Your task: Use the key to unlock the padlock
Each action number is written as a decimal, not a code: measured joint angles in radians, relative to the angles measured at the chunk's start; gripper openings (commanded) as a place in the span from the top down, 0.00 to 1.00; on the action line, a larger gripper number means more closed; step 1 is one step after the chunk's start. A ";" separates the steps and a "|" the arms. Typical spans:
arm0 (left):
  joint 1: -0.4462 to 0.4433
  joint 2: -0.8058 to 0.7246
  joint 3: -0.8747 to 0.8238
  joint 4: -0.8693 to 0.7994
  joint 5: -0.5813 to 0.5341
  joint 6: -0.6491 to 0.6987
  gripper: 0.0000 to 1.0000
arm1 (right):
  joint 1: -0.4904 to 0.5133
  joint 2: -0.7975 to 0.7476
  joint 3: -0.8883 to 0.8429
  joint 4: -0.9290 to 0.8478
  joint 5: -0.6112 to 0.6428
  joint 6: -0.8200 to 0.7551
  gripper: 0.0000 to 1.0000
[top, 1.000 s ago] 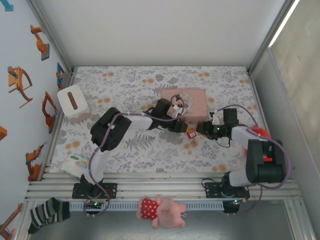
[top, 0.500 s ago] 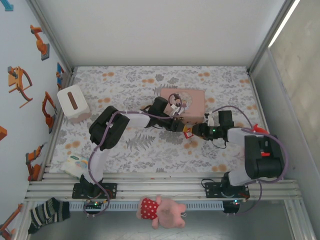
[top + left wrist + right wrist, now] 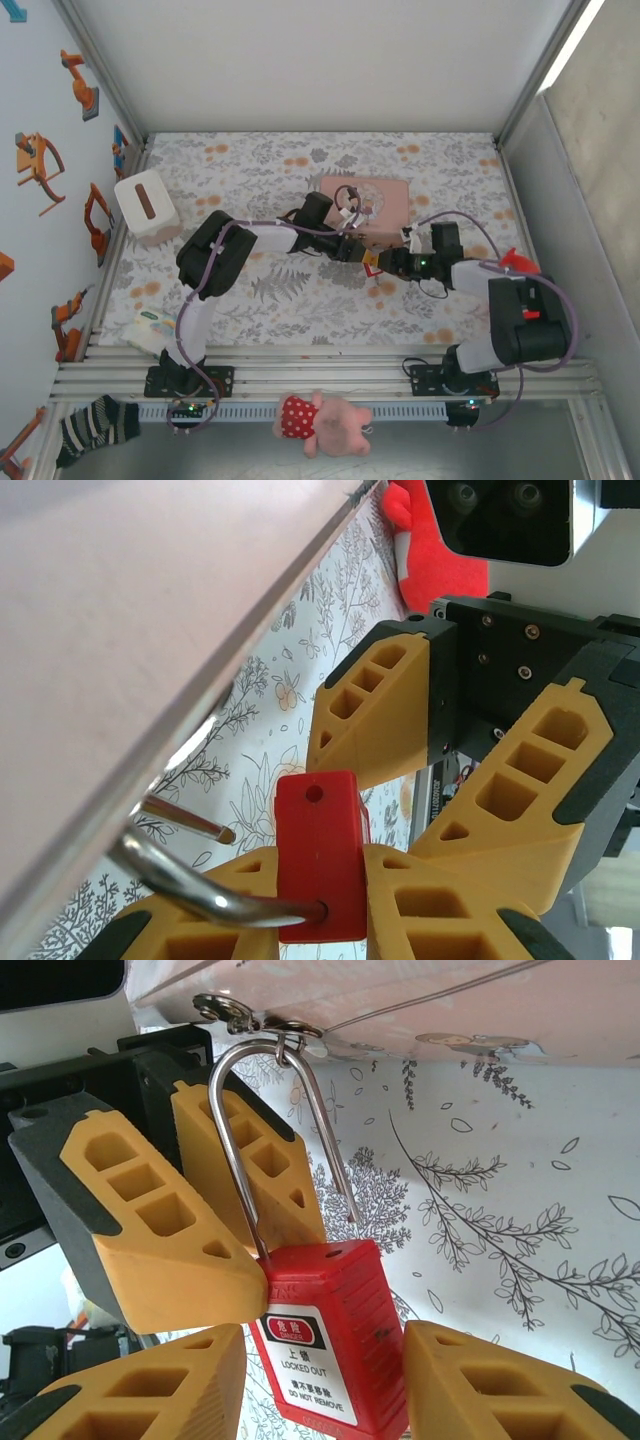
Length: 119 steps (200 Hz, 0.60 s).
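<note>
The red padlock hangs by its silvery shackle from a metal ring on the pink box. One shackle leg sits in the body. The other leg's free end is out of its hole. My left gripper is shut across the narrow top of the padlock. My right gripper is part open around the lower body, its fingers facing the left wrist camera. In the top view both grippers meet at the padlock by the box's front edge. The key is hidden.
A red plush toy lies to the right of the right arm. A white tissue box stands at the far left, and a small packet lies near the front left edge. A pink plush and a sock rest off the mat.
Both grippers and the padlock have shifted a little left and toward the pink box. The right forearm has swung left with them. Neither gripper's opening has changed.
</note>
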 measured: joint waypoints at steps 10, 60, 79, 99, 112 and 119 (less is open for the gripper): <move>0.002 0.000 0.005 -0.010 0.003 0.000 0.91 | 0.006 -0.022 0.002 -0.023 0.020 -0.002 0.56; 0.005 0.007 0.040 -0.057 0.006 -0.008 0.91 | 0.024 -0.126 0.079 -0.216 0.173 -0.001 0.57; 0.006 0.021 0.070 -0.080 0.007 -0.008 0.91 | 0.022 -0.165 0.090 -0.266 0.239 0.013 0.61; 0.006 0.027 0.086 -0.097 0.007 -0.007 0.91 | 0.019 -0.194 0.121 -0.322 0.321 0.026 0.79; 0.006 0.027 0.089 -0.104 0.007 -0.007 0.91 | 0.019 -0.192 0.151 -0.344 0.367 0.031 0.95; 0.006 0.027 0.090 -0.106 0.007 -0.007 0.91 | 0.019 -0.185 0.167 -0.353 0.389 0.033 1.00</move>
